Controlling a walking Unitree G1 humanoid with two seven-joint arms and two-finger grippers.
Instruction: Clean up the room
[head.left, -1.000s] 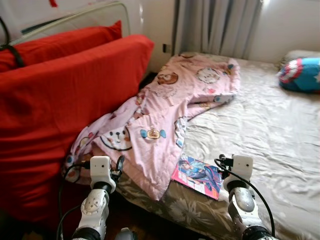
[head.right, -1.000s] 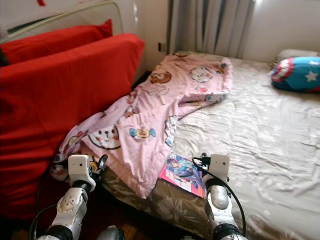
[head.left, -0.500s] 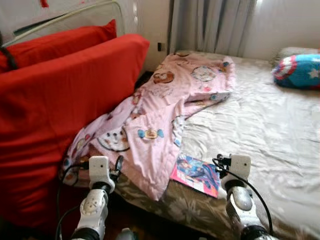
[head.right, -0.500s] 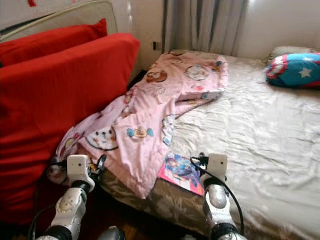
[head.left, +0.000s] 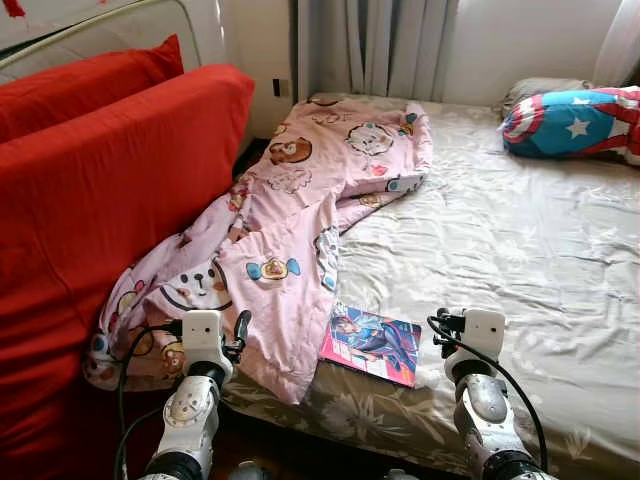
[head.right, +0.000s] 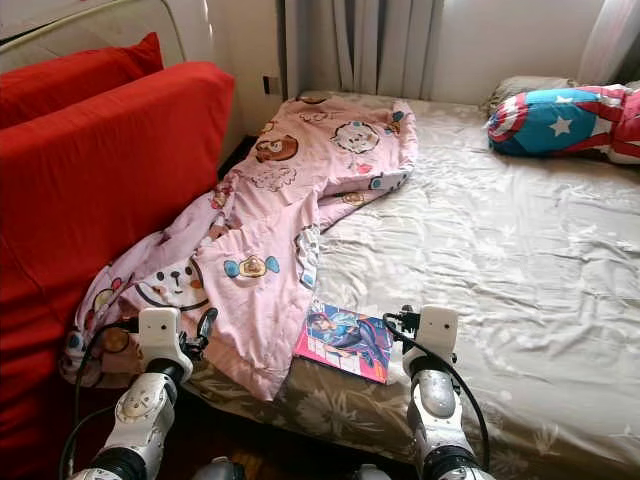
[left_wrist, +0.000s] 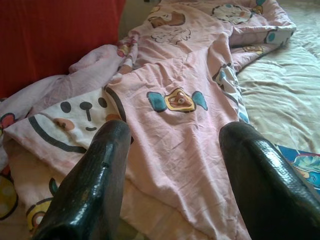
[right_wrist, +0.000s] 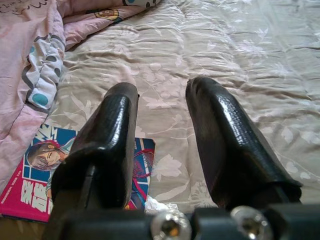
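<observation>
On the bed (head.left: 520, 230) before you, a comic book (head.left: 371, 343) lies near the front edge, touching the pink blanket (head.left: 290, 230) at its left. Your right gripper (right_wrist: 160, 117) hovers beside it, fingers apart, empty; the left gripper (left_wrist: 172, 137) is spread wide over the blanket.

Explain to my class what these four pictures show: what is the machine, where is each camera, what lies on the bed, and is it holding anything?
This is a walking humanoid robot with two silver arms, each ending in a pincer of two black fingers. The two wide pictures come from cameras on its head, looking down at a bed. The two close-ups come from cameras on its wrists, looking along each pincer.

On the bed lie a crumpled pink cartoon blanket, a colourful comic book near the front edge, and a star-patterned pillow at the far end. A red cushion stands beside the bed.

The left pincer and right pincer are both open, holding nothing.
</observation>
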